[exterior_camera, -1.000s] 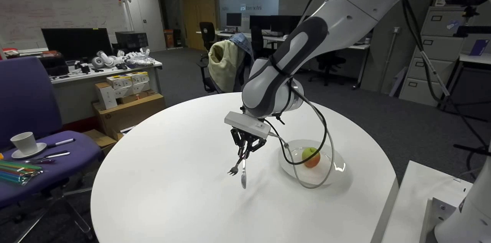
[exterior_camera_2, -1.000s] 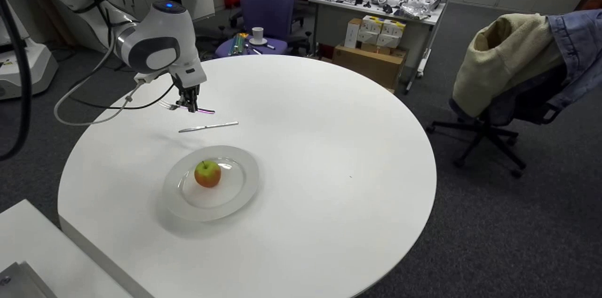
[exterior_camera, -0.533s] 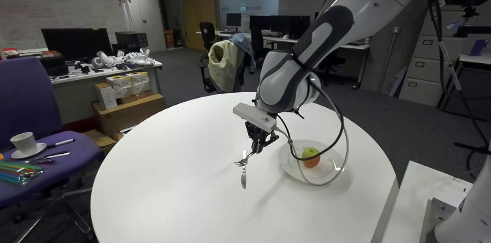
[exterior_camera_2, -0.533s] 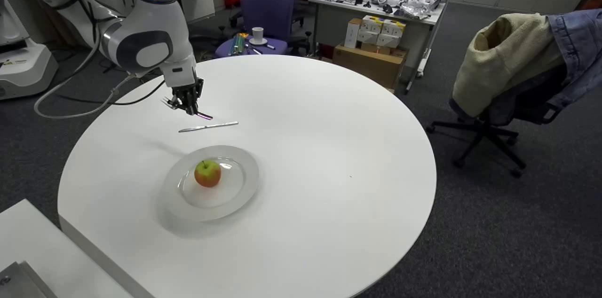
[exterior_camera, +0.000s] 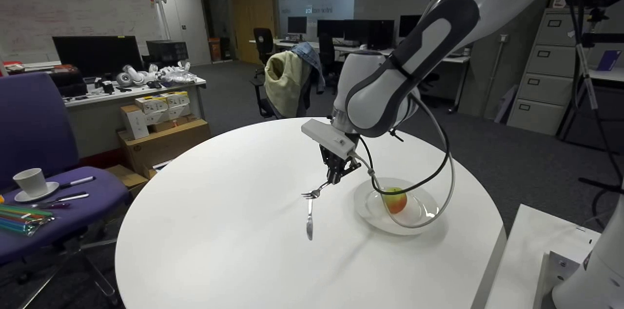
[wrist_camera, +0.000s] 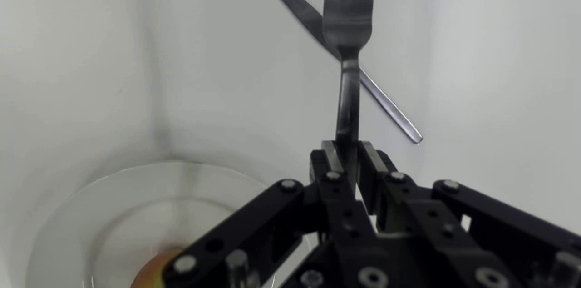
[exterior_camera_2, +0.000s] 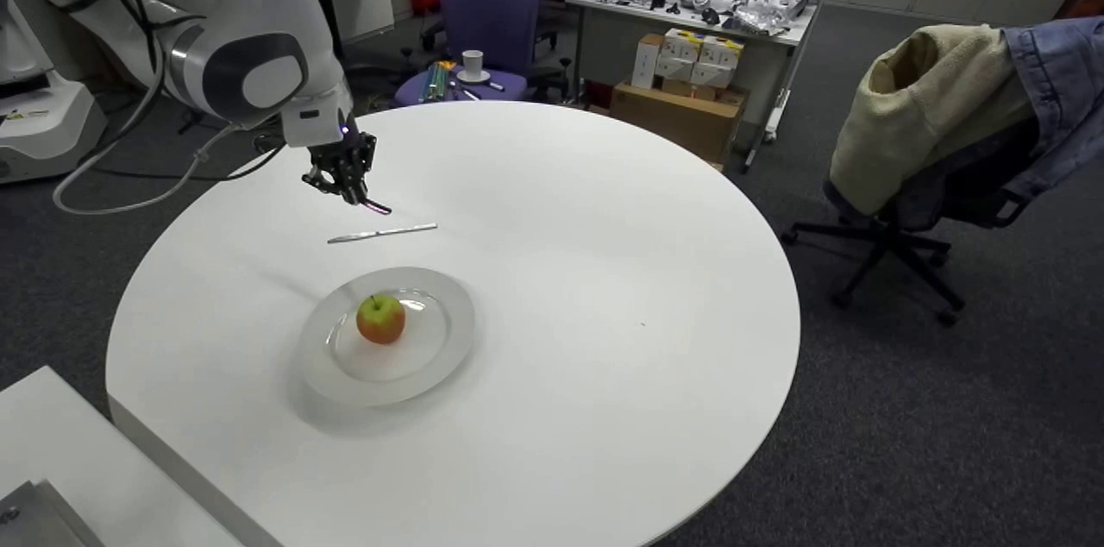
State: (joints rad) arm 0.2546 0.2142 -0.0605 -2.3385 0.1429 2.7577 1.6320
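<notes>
My gripper point(wrist_camera: 347, 148) is shut on the handle of a metal fork point(wrist_camera: 348, 29), whose tines point away from the fingers. In an exterior view the fork point(exterior_camera: 314, 193) hangs above the white table, tines leftward; in an exterior view only its handle end point(exterior_camera_2: 377, 207) shows past the gripper point(exterior_camera_2: 354, 197). A table knife point(wrist_camera: 390, 108) lies on the tabletop below, partly covered by the fork in the wrist view. Close by is a white plate point(exterior_camera_2: 461, 314) bearing a red-green apple point(exterior_camera_2: 380, 319); the gripper's linkage cuts off part of the apple point(wrist_camera: 152, 274) in the wrist view.
Cables point(exterior_camera: 451, 167) loop from the arm and pass in front of the plate in an exterior view. The round table point(exterior_camera_2: 604, 409) has a white side surface point(exterior_camera: 546, 236) by the robot's base. A purple chair point(exterior_camera: 83, 192) with a cup point(exterior_camera: 31, 182) stands past the edge.
The gripper has drawn toward the robot's base and tilted, carrying the fork, which has turned; its tines are now hidden in an exterior view. Knife, plate and apple stay where they were.
</notes>
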